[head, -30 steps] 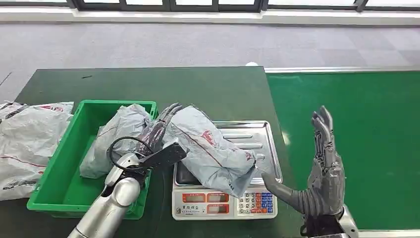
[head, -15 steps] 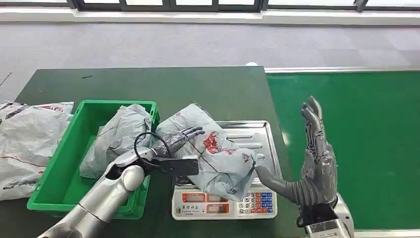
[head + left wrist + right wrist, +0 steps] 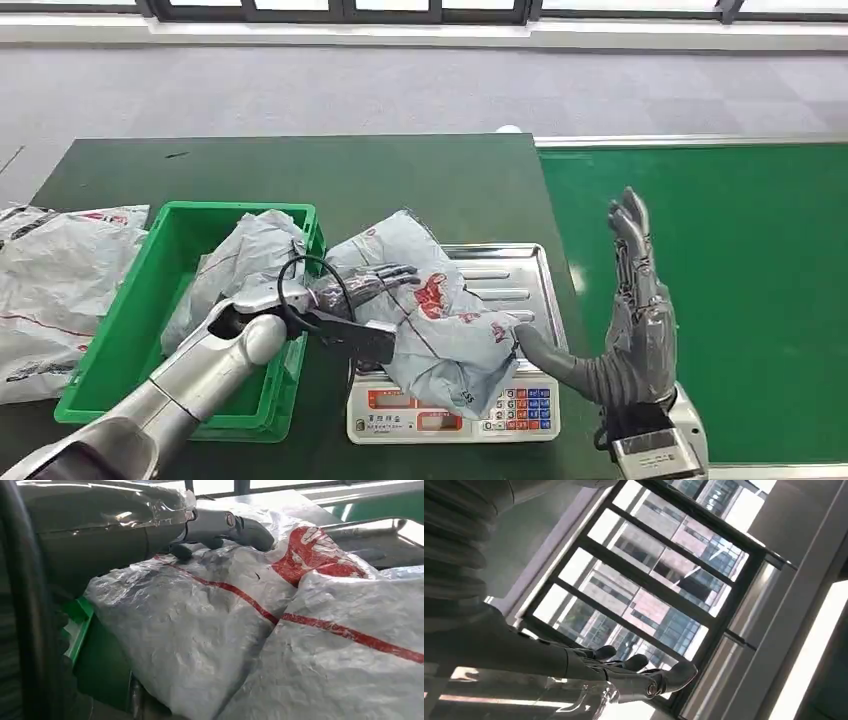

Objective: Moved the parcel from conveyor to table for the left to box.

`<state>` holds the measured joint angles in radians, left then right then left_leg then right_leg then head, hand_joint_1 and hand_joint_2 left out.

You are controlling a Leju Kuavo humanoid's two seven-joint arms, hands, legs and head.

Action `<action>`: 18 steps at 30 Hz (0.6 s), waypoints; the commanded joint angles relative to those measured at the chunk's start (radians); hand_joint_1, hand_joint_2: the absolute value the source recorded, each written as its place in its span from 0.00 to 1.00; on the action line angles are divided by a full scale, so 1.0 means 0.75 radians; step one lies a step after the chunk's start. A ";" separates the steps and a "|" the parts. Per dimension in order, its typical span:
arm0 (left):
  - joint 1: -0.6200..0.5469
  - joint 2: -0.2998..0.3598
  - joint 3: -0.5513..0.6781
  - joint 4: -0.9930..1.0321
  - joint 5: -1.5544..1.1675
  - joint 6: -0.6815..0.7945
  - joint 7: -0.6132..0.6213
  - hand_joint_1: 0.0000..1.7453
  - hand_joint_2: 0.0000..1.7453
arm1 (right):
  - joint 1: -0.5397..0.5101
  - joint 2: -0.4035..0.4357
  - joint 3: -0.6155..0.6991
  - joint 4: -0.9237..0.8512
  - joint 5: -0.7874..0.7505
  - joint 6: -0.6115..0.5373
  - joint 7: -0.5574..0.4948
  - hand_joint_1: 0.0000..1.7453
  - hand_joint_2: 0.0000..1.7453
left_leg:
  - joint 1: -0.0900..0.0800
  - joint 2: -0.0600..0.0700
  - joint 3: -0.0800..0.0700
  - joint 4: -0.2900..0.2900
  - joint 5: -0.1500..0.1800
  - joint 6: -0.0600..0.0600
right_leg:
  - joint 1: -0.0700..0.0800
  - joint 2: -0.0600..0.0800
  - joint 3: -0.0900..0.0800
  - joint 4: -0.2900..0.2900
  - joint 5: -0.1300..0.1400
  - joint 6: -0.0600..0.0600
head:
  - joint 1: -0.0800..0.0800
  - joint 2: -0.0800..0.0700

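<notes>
Left hand (image 3: 365,285) has lowered across the parcel (image 3: 435,315), fingers draped over its top, resting open on it on the scale (image 3: 500,405) beside the green bin (image 3: 120,330), likely for boxing. Right hand (image 3: 630,330) stands released, clear of it.

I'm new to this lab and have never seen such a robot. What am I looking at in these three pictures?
A humanoid robot with two silver arms and many-fingered hands. The wide picture is from its head, looking down; the other two are from cameras at its wrists. On a dark green table sit a green bin with one parcel inside, a scale, and more bags at the far left. The left hand rests on a grey parcel lying on the scale; the left wrist view shows that parcel close up. The right hand is raised, open, beside the green conveyor; its wrist camera faces windows.
</notes>
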<state>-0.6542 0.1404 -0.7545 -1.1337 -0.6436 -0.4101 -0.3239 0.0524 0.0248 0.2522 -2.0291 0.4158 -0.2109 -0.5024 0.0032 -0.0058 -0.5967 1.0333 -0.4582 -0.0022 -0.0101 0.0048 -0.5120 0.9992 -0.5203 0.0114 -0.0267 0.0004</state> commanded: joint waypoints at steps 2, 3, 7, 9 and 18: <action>-0.052 0.054 -0.121 0.028 0.019 -0.022 -0.002 0.00 1.00 | -0.014 0.035 -0.044 0.065 0.006 0.002 0.005 0.00 1.00 | 0.000 0.001 0.002 -0.004 0.002 -0.001 | 0.000 0.000 0.001 -0.003 0.001 -0.001 | 0.000 0.000; -0.047 0.056 -0.123 0.022 0.021 -0.023 -0.003 0.00 1.00 | -0.011 0.038 -0.044 0.064 0.008 0.003 0.007 0.00 1.00 | 0.001 0.001 0.002 -0.002 0.001 -0.001 | 0.001 0.000 0.002 -0.002 0.001 -0.001 | 0.000 0.000; -0.038 0.055 -0.126 0.021 0.021 -0.021 -0.003 0.00 1.00 | -0.003 0.039 -0.042 0.062 0.008 0.001 0.007 0.00 1.00 | 0.000 0.001 0.002 -0.004 0.001 -0.001 | 0.000 0.000 0.002 -0.003 0.001 -0.001 | 0.000 0.000; -0.038 0.055 -0.126 0.021 0.021 -0.021 -0.003 0.00 1.00 | -0.003 0.039 -0.042 0.062 0.008 0.001 0.007 0.00 1.00 | 0.000 0.000 0.002 -0.002 0.000 -0.001 | 0.000 0.000 0.002 -0.002 0.000 -0.001 | 0.000 0.000; -0.040 0.056 -0.125 0.019 0.021 -0.021 -0.003 0.00 1.00 | -0.003 0.040 -0.043 0.061 0.008 0.001 0.007 0.00 1.00 | 0.000 0.001 0.003 -0.003 0.001 -0.001 | 0.000 0.000 0.002 -0.003 0.001 -0.001 | 0.000 0.000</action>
<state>-0.6535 0.1564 -0.7748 -1.1429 -0.6306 -0.4158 -0.3281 0.0598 0.0362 0.2518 -2.0291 0.4227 -0.2094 -0.4997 0.0032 -0.0058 -0.5967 1.0333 -0.4581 -0.0023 -0.0101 0.0048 -0.5120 0.9994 -0.5203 0.0114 -0.0267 0.0004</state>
